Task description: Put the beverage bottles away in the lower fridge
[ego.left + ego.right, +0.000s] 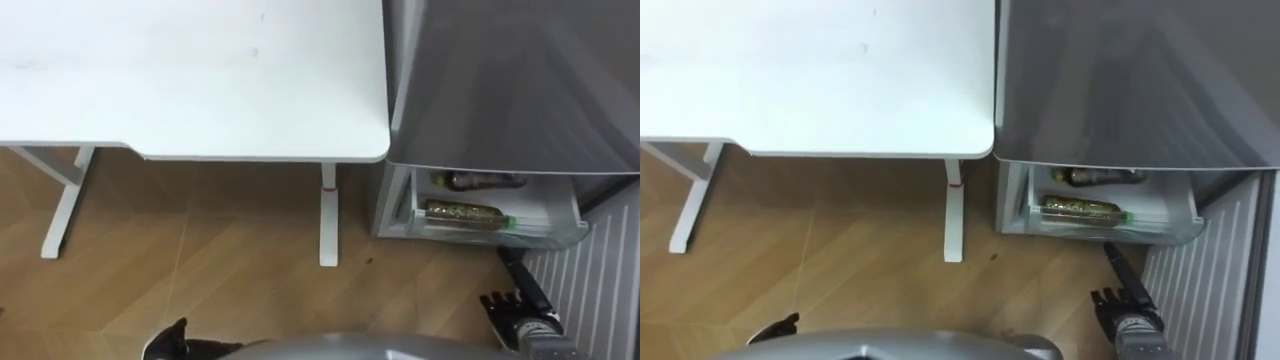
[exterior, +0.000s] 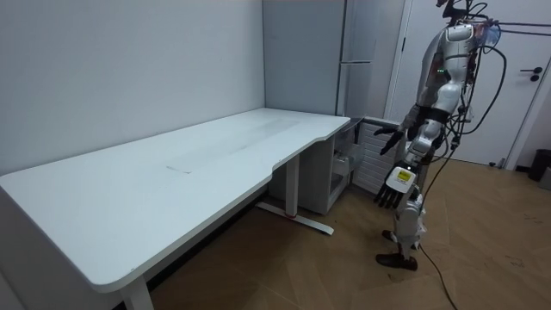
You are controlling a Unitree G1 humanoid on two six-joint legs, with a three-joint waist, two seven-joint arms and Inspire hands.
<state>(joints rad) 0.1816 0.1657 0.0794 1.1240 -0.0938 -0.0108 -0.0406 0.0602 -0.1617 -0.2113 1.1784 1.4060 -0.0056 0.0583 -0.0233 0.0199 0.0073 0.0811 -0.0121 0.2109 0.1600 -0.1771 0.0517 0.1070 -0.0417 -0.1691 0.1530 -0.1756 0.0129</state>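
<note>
Clear plastic fronts the lower fridge drawer (image 1: 480, 232), which stands pulled out beneath the grey fridge body (image 1: 510, 80). Both drinks already lie in it, a front bottle (image 1: 462, 212) and a rear bottle (image 1: 478, 181), one behind the other. The right hand (image 1: 518, 310) hovers low before the drawer, empty, with its fingers straight and slightly apart. Its foremost finger is aimed at the right part of the drawer front, and I cannot tell whether it touches. From that hand the bottles lie ahead and a little to its left, beyond the drawer wall. Each bottle's long axis runs crosswise to the hand's reach, parallel to the drawer front. The front bottle's greenish cap points toward the hand's right, while which way the rear one points is hard to make out. A white ribbed panel (image 1: 590, 290), likely the open door's inner face, stands close on the hand's right. The left hand (image 2: 386, 196) hangs at the robot's side on the table (image 1: 200, 80) side, fingers loose and holding nothing, well apart from the drawer. The right hand is plainly the nearer. I judge that what remains is closing up: a straight push forward on the drawer front, then the door.
</note>
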